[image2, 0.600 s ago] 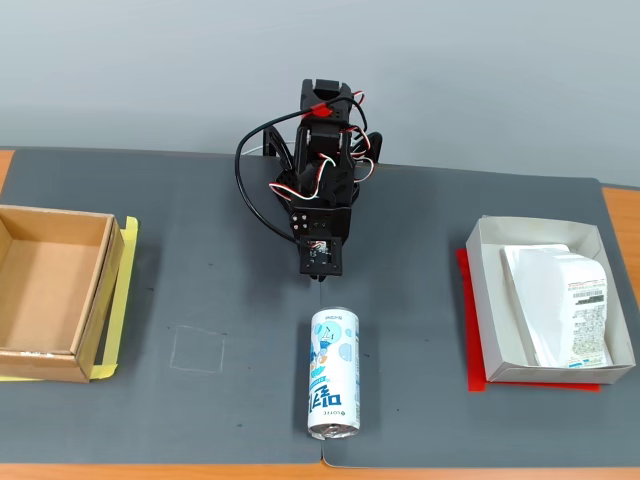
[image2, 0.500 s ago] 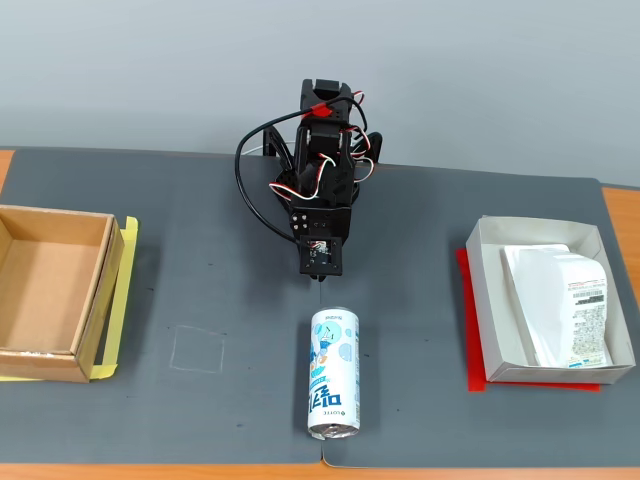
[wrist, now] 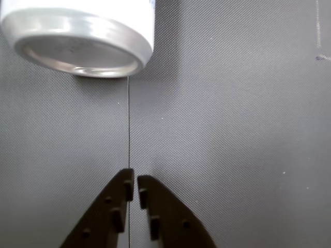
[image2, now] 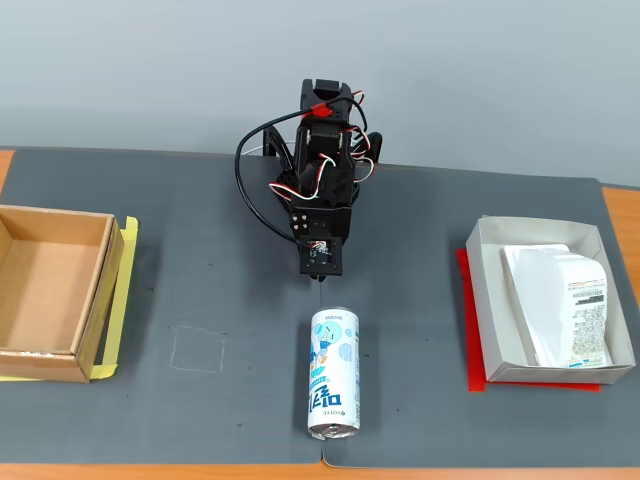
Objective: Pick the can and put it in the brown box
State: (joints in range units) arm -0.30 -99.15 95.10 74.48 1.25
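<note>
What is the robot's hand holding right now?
Nothing. The hand is shut with nothing between its fingers, and the can lies apart from it on the dark mat.

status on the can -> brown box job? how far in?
Nothing done yet. The can lies on its side on the dark mat, untouched, and the brown box at the left of the fixed view holds nothing. In hand: nothing; the gripper is shut and empty, short of the can's silver end in the wrist view. Left: open, grasp the can, carry it left, release in the box.
</note>
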